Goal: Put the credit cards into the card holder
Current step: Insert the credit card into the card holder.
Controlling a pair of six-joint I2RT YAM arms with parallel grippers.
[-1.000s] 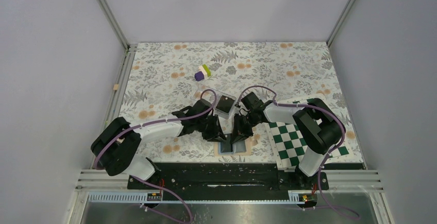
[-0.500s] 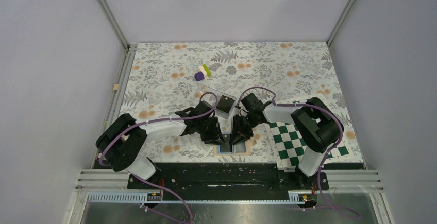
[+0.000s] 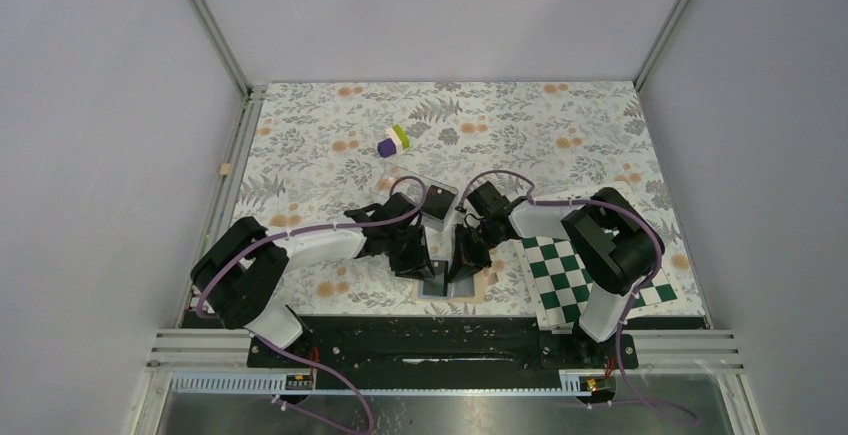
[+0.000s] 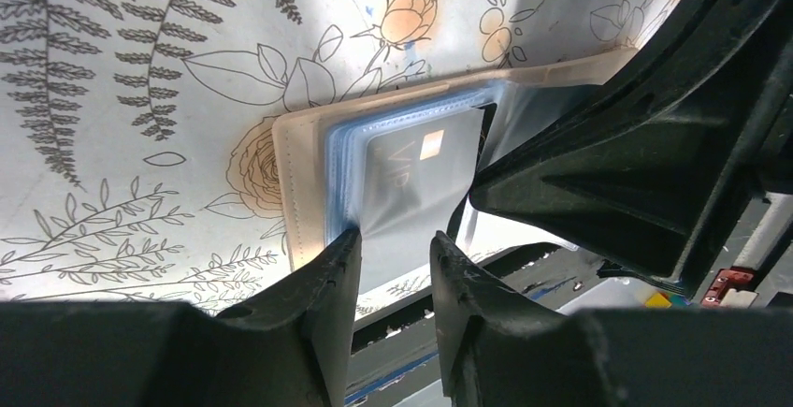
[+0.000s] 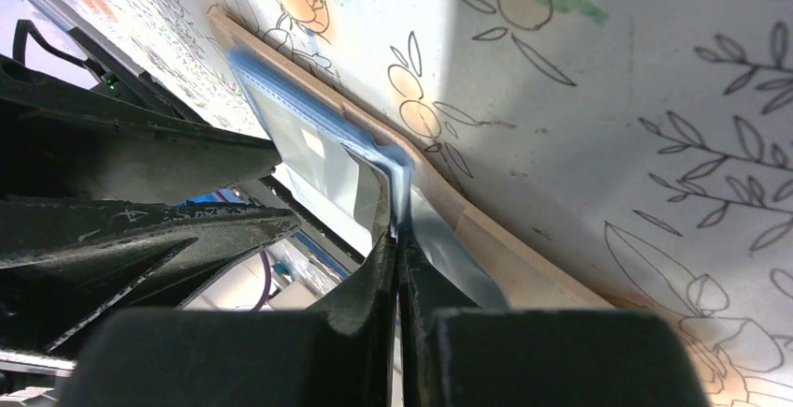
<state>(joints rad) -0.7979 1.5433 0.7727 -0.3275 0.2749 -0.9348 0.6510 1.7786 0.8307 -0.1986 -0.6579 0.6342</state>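
The card holder (image 3: 447, 289) lies open near the table's front edge, tan outside (image 4: 297, 182) and light blue inside. A dark card (image 4: 416, 168) with a pale square mark sits in its clear sleeve; it also shows in the right wrist view (image 5: 301, 140). My right gripper (image 3: 462, 263) (image 5: 397, 234) is shut on a light blue inner sleeve (image 5: 397, 168) of the holder and lifts it. My left gripper (image 3: 425, 265) (image 4: 393, 239) stands over the holder's near edge with its jaws narrowly apart and nothing pinched between them. Another black card (image 3: 437, 202) lies behind the grippers.
A clear plastic case (image 3: 408, 179) lies under and beside the far black card. A purple-green-white block cluster (image 3: 393, 140) sits further back. A green-white checkerboard (image 3: 580, 275) lies right of the holder. The black base rail (image 3: 440, 340) runs just in front.
My left arm has lowered its gripper a little towards the holder. The right gripper has stayed on the sleeve.
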